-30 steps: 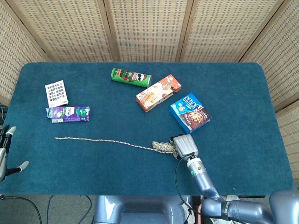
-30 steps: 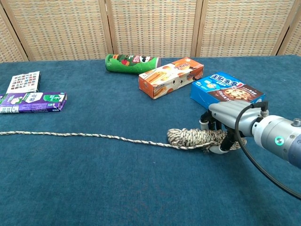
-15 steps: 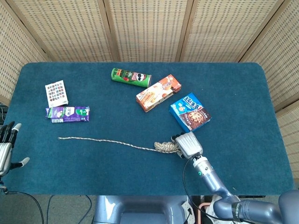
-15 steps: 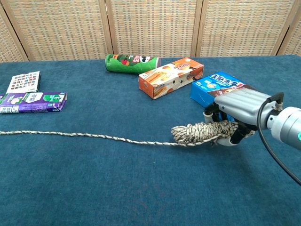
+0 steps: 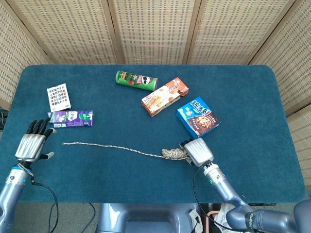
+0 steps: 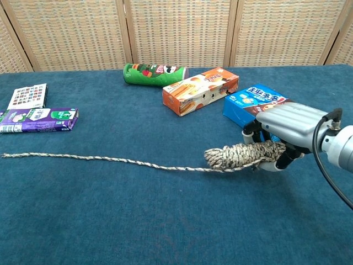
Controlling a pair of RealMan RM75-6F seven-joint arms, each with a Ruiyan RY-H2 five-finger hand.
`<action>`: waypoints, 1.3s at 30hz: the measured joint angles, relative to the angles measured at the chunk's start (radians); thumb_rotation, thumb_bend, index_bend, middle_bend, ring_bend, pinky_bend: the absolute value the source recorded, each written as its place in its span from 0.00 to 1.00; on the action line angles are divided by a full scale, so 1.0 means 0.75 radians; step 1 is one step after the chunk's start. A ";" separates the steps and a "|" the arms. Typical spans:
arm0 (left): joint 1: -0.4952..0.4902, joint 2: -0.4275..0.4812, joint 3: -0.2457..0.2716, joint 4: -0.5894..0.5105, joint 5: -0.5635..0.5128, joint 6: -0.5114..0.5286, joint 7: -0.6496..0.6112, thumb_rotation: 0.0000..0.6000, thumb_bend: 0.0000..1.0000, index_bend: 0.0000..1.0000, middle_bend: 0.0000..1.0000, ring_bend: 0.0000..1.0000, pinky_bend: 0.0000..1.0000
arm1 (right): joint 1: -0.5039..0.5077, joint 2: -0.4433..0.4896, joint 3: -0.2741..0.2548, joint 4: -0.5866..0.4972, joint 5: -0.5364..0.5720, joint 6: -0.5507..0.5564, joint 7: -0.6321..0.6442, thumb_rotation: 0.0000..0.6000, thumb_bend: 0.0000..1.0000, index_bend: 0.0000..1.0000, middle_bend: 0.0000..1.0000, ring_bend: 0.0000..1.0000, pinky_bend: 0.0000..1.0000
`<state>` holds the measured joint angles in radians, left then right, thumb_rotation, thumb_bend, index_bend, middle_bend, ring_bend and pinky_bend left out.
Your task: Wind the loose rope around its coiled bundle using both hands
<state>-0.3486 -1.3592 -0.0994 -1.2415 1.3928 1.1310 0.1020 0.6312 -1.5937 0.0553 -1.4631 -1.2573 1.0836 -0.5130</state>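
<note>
Over the last second our right hand (image 6: 284, 132), gripping the coiled bundle (image 6: 242, 155), has lifted it, while our left hand (image 5: 33, 141) (fingers spread, empty) has come in toward the loose rope (image 5: 112, 147), so winding can start

Bright, even, diffuse light; soft faint shadows, sharp focus throughout.

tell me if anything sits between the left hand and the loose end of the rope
Nothing visible does. In the head view the left hand hovers open near the table's left edge, and the loose rope ends just to its right, with only bare blue cloth between. The purple packet lies further back, off that path. The right hand grips the coiled bundle.
</note>
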 measured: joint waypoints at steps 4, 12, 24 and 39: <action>-0.049 -0.085 0.000 0.086 0.002 -0.059 -0.037 1.00 0.23 0.35 0.00 0.00 0.00 | -0.006 -0.003 -0.001 0.006 -0.001 -0.003 0.001 1.00 0.47 0.61 0.64 0.46 0.69; -0.123 -0.245 -0.012 0.231 -0.001 -0.113 -0.091 1.00 0.29 0.41 0.00 0.00 0.00 | -0.020 -0.005 -0.004 0.010 -0.005 -0.009 0.006 1.00 0.47 0.62 0.64 0.47 0.69; -0.217 -0.413 -0.016 0.366 -0.035 -0.215 -0.084 1.00 0.33 0.46 0.00 0.00 0.00 | -0.030 -0.008 0.008 0.002 -0.007 -0.016 0.008 1.00 0.48 0.62 0.64 0.47 0.69; -0.234 -0.420 -0.008 0.361 -0.069 -0.237 -0.050 1.00 0.39 0.50 0.00 0.00 0.00 | -0.034 -0.007 0.019 -0.010 -0.017 -0.023 0.012 1.00 0.48 0.62 0.65 0.47 0.69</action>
<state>-0.5237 -1.6742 -0.1057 -0.9709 1.3413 0.9533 0.0643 0.6060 -1.5990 0.0699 -1.4709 -1.2703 1.0663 -0.5040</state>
